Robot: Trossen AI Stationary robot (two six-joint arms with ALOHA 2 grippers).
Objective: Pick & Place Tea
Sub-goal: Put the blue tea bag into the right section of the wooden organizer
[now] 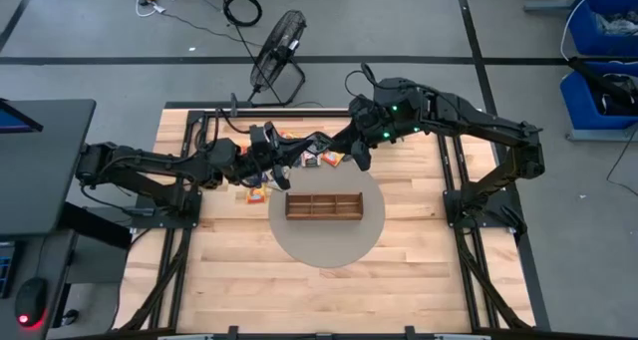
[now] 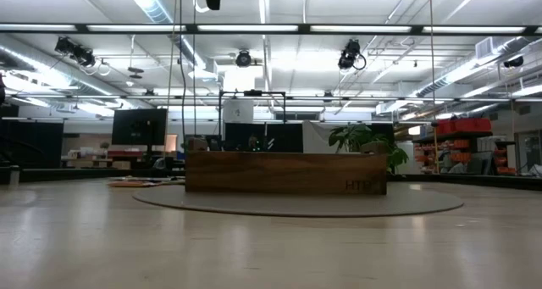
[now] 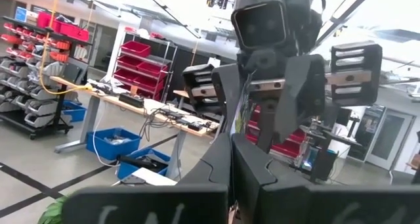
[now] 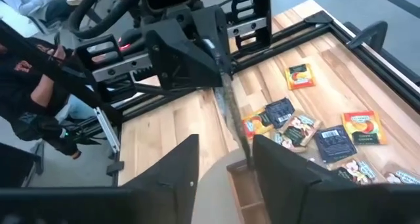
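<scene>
Right wrist view: the left claw (image 4: pixel 220 69) hangs straight ahead, pinched shut on a thin tea packet (image 4: pixel 233 115) seen edge-on.
Packet's long axis: it runs down from the left claw's tip toward the right claw (image 4: pixel 226 175), slightly slanted, with its free end low between the right claw's two fingers.
Right claw: fingers stand apart, one on each side of that free end. I cannot tell whether either one touches the packet.
Key relation: the packet's flat faces look turned toward the right claw's fingers, so closing on it should meet the faces and not the edges.
Nearer arm: both claws meet at the packet. The left one has it and the right one is placed to take it.
Meeting place: above the table (image 1: pixel 419 270), at about 12 o'clock from the wooden tray (image 1: pixel 322 206).
Loose packets (image 4: pixel 328 135): flat on the table in a cluster at 12 o'clock of the tray, near it but outside it.
Tray: on a round mat (image 1: pixel 329 250), long side running 9 to 3 o'clock. No packet shows in its compartments.
Judgement: this looks like a hand-over in the air.
</scene>
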